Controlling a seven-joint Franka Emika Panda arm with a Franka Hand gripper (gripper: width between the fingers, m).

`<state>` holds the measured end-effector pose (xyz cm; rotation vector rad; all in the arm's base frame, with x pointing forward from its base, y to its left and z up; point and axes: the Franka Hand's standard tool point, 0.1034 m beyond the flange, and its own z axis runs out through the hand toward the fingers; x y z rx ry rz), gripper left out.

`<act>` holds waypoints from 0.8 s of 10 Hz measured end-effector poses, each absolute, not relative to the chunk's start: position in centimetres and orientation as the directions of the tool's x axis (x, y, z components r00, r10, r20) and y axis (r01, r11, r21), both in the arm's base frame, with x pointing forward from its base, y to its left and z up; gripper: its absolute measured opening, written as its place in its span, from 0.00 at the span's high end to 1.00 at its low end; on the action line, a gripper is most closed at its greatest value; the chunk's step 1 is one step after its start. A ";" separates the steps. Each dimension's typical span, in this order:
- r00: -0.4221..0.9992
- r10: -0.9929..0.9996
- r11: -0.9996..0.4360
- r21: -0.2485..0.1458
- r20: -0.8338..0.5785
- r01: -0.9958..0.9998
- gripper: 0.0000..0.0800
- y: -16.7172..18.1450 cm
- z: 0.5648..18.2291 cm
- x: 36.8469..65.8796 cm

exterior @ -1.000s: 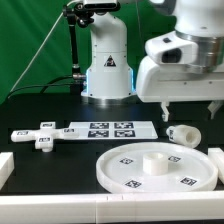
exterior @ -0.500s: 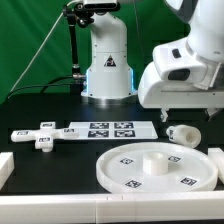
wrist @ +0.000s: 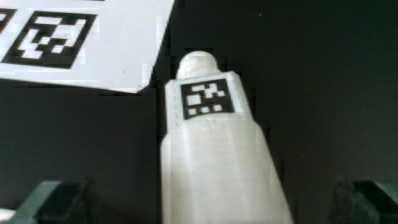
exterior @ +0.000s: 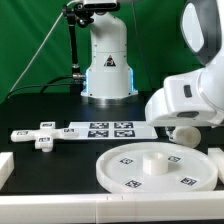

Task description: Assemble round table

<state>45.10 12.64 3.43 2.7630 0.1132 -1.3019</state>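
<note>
The round disc [exterior: 155, 168] lies flat on the black table at the front, tags on its top and a raised hub in its middle. The cylinder leg [exterior: 184, 133] lies on its side behind the disc at the exterior view's right, partly hidden by my gripper. In the wrist view the leg [wrist: 217, 150] runs lengthways between my fingers, its tag facing the camera. My gripper [wrist: 217, 203] is open, one dark fingertip [wrist: 54, 203] on each side of the leg with a gap. The cross-bar foot [exterior: 38, 135] lies at the exterior view's left.
The marker board [exterior: 110, 129] lies between the foot and the leg; a corner of it shows in the wrist view [wrist: 80, 45]. The robot base [exterior: 106, 70] stands behind. White corner brackets sit at the front left [exterior: 4, 168] and right edge [exterior: 217, 158].
The arm has come down, from above the table to low over the leg, now covering part of it.
</note>
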 end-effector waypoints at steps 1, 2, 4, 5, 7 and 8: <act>0.582 0.023 -0.993 0.048 -0.813 0.107 0.19 12.5 2.9 44.8; 0.601 0.027 -0.994 0.044 -0.799 0.104 0.19 12.7 2.2 45.3; 0.607 0.030 -0.994 0.043 -0.794 0.105 0.19 12.8 1.4 45.1; 0.615 0.032 -0.994 0.042 -0.788 0.104 0.19 12.9 1.1 45.1; 0.620 0.034 -0.994 0.041 -0.784 0.106 0.19 13.1 0.8 45.0; 0.624 0.035 -0.994 0.040 -0.781 0.105 0.19 13.1 0.6 45.0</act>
